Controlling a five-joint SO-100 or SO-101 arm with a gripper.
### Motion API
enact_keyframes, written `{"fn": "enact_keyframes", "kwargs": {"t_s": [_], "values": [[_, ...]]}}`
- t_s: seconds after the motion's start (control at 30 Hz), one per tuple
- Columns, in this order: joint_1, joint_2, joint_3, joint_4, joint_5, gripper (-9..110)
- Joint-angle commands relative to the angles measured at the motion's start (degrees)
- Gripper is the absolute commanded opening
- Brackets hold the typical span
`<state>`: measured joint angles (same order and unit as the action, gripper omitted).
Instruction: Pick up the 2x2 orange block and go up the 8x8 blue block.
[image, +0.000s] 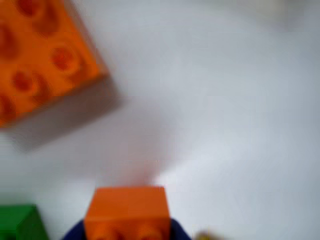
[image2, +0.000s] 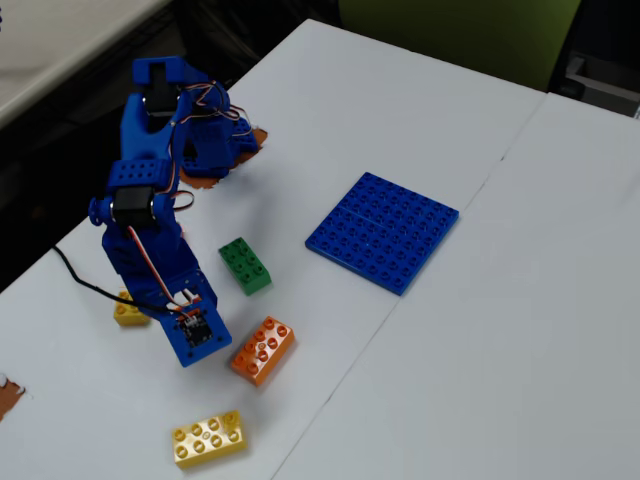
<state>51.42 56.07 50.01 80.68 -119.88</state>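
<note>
So the hand (image: 127, 232) was already pinching the 2x2 orange block (image: 127, 210). In the wrist view it sat right at the bottom edge with dark blue finger bits poking out either side of it, studs just visible. In the fixed view I couldn't make out that block at all; the arm's blue body covered it, so take the wrist view's word for it.

Handling-wise I'd guess this thing was easy: a small, hard, hollow plastic brick, light, won't squash, not fragile. The smooth side walls are a bit slick though, so gripping flat across two opposite sides is the way, which looked like what was happening.

Working outward from the hand: the long orange brick (image2: 262, 349) lay just beside it on the white bench (image2: 480, 340), a green brick (image2: 245, 265) was a little further toward the arm's base, and a yellow eight-stud brick (image2: 208, 438) sat near the front edge. The 8x8 blue block (image2: 383, 230) was well apart from the hand, past the green brick, lying flat with nothing on it.
</note>
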Motion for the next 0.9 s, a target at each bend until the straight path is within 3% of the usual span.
{"fn": "enact_keyframes", "kwargs": {"t_s": [0.0, 0.4, 0.87], "values": [[-2.2, 8.7, -2.7, 3.1, 0.6, 3], [-9.8, 17.9, -12.0, 17.5, 2.4, 3], [-26.4, 22.2, -10.7, 18.8, 10.8, 0]]}}
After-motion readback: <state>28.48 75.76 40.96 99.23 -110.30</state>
